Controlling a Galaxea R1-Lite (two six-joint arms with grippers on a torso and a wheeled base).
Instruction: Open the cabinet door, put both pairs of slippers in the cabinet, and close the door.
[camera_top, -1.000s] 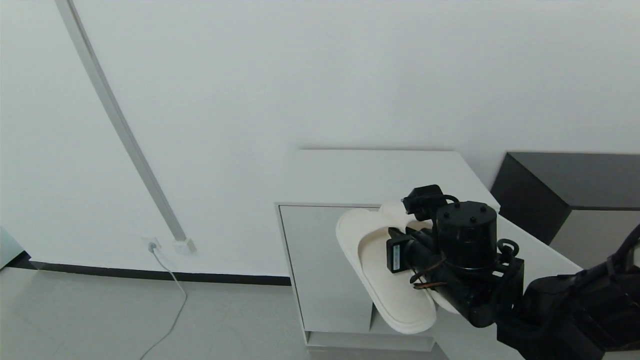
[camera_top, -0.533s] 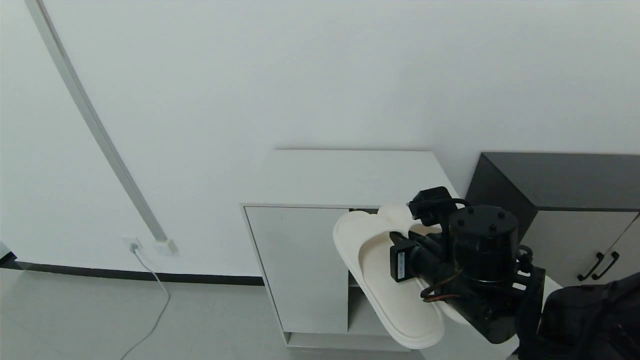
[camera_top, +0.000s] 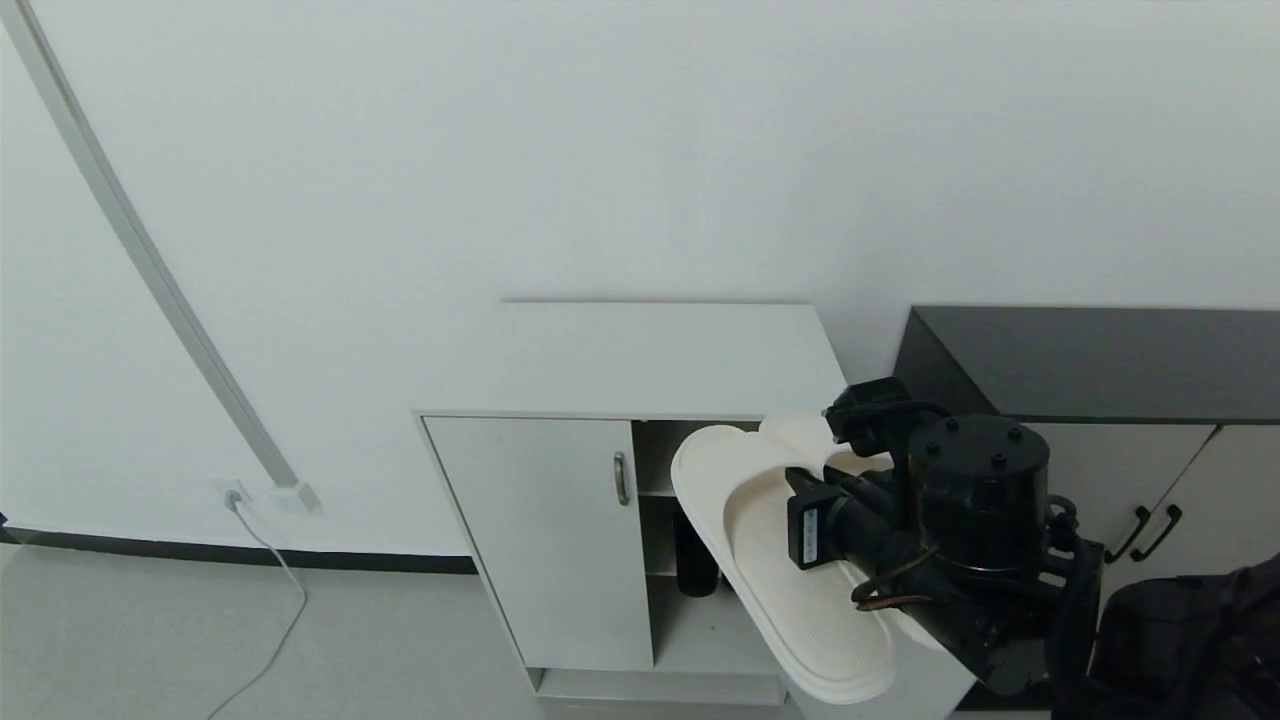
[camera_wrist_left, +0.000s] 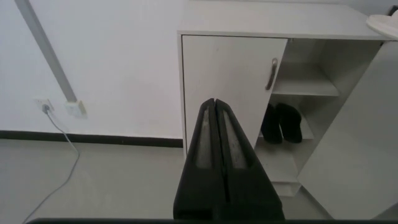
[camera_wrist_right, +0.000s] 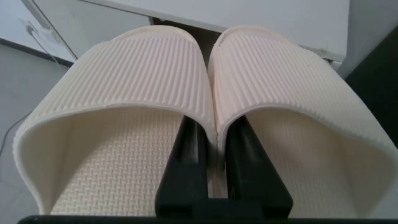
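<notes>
Nearest, found the right end effector clenched on the cream slippers, one finger inside each, pinching the two inner walls together. Carried the pair side by side, toes forward, raised in front of the cabinet and not yet inside it.

Found the left end effector clenched too, fingers pressed flat together with nothing between them, pointing at the cabinet front from farther back.

Beyond the slippers, saw the left door shut, its handle at the inner edge, and the right half standing open, with the open door swung out at the side. Made out a dark pair on the lower shelf, lying flat with the ends over its front edge; took it for the other slippers, though could not be sure.

Farther off, noted a dark cupboard beside the cabinet and a wall socket with its cable.

Over the last second, noted a shift of the whole head view, with the cabinet farther toward the picture's left and seen face-on rather than obliquely; read that as a turn of the camera, not of the furniture. Kept the same hold on the slippers throughout.

Judged the opening done and the cream pair squared up to the open bay. Expected next a forward reach onto a shelf, clear of the shut door's edge, then release and closing.
</notes>
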